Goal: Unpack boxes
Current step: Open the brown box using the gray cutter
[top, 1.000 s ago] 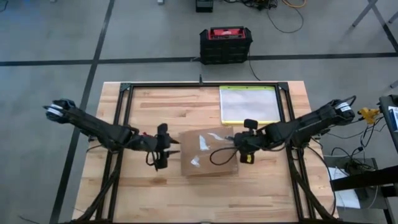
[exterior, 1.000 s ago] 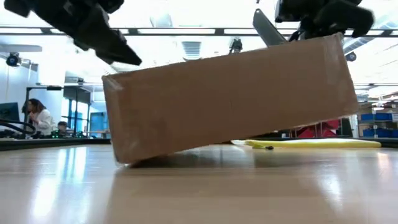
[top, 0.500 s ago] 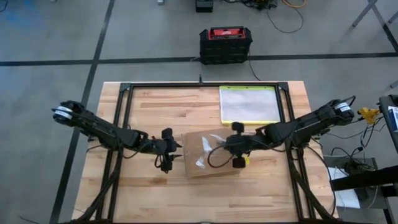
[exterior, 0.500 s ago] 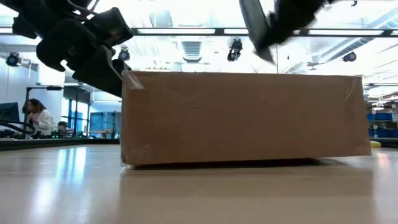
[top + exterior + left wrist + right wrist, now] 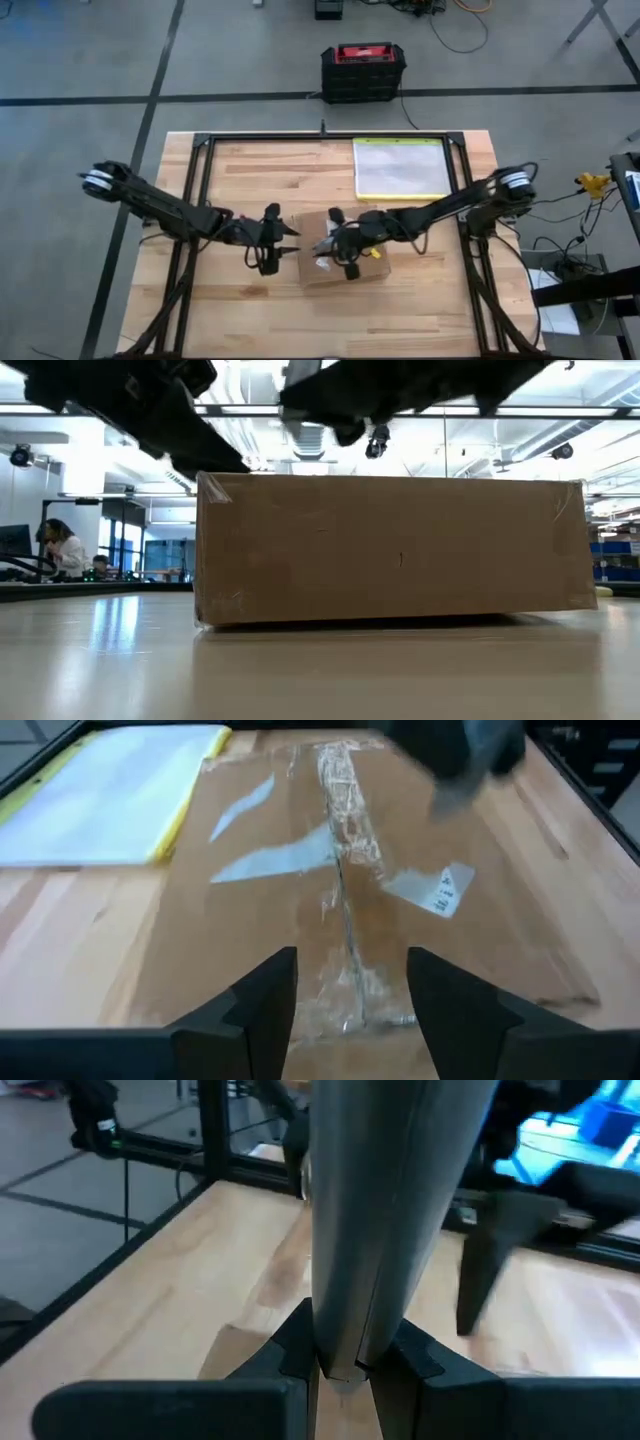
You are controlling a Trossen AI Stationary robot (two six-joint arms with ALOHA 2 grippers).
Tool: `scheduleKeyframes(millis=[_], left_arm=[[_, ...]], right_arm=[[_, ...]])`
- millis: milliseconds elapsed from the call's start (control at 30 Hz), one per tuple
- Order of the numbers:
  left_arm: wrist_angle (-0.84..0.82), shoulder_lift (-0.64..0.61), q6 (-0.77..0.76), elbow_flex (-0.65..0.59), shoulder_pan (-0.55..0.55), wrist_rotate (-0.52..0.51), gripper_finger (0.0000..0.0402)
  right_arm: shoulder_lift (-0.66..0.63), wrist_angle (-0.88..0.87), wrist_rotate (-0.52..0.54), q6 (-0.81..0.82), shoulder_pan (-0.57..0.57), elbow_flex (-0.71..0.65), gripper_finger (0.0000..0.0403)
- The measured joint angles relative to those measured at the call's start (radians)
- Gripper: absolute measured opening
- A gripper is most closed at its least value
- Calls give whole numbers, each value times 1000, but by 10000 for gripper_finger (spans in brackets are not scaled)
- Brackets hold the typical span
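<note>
My left hand [image 5: 285, 242] hangs open beside the carton [image 5: 345, 268]; my right hand [image 5: 335, 252] grips a grey blade [image 5: 385, 1220] over its tape.

A grey concrete floor [image 5: 90, 60] crossed by dark lines runs around the pale wooden surface [image 5: 270, 160], which is edged by a black metal frame [image 5: 200, 160]. A black-and-red case [image 5: 362, 72] sits on the floor beyond it, with cables [image 5: 455, 25] trailing nearby. Across the room, long ceiling lights [image 5: 300, 410] glare overhead, and a person [image 5: 62, 548] sits at a desk far off.
</note>
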Motion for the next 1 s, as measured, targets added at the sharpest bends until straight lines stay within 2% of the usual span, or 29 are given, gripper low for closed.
scheduleKeyframes(millis=[100,433,733,1000], left_arm=[[47,46,-2,-14,0,-2,186],[82,168,-21,-7,0,46,181],[60,171,-21,-6,0,58,187],[50,168,-15,-8,0,83,172]], right_arm=[[55,91,-40,29,-25,2,42],[157,135,-52,22,-59,16,42],[207,123,-82,15,-58,56,42],[211,119,-79,21,-75,57,42]])
